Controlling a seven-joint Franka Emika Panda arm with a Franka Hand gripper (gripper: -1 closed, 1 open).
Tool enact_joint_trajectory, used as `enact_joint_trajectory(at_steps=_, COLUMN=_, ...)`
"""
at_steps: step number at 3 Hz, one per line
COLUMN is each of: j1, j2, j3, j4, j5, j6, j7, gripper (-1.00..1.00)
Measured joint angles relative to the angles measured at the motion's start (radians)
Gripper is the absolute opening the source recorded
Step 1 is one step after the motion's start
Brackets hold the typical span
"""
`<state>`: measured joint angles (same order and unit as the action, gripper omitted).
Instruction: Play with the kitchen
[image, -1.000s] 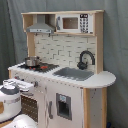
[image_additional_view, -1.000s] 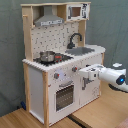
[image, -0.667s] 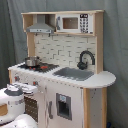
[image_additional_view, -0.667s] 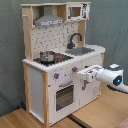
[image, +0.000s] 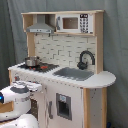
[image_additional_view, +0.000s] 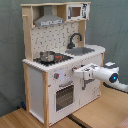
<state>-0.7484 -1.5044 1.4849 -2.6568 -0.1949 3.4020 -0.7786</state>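
The gripper (image_additional_view: 79, 73) is being held level, straight in front of the kitchen (image_additional_view: 60, 70), with the arm's long axis running horizontally from the second exterior view's right toward the cabinet face; whether its fingers are open or closed cannot be told from either view. In the second exterior view the tip is being shown just beside, perhaps touching, the front panel below the counter edge, so the kitchen is lying directly ahead of it, with the knobs (image_additional_view: 56, 76) just beyond its tip toward the second exterior view's left and the oven door (image_additional_view: 64, 96) below and slightly ahead. The pot (image_additional_view: 47, 56) is being seen above the tip on the stovetop (image_additional_view: 53, 59), the sink (image_additional_view: 79, 51) above and further along the counter, the faucet (image_additional_view: 75, 39) higher behind that, and the hood (image_additional_view: 49, 19) and microwave (image_additional_view: 76, 11) well above at the top. In the first exterior view the arm's white body (image: 17, 97) is being seen low at the first exterior view's left, in front of the cabinet. One arm is being counted, and one kitchen, one pot, one faucet, one sink, one oven door and one microwave; the number of knobs cannot be settled. Any coming move is judged to depend on a short forward reach.
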Motion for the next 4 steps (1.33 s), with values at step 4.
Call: enact_joint_trajectory(at_steps=4, j1=0.069, j2=0.018, j3=0.059, j4=0.037, j5=0.007, j6=-0.034, j7=0.215, gripper=1.0)
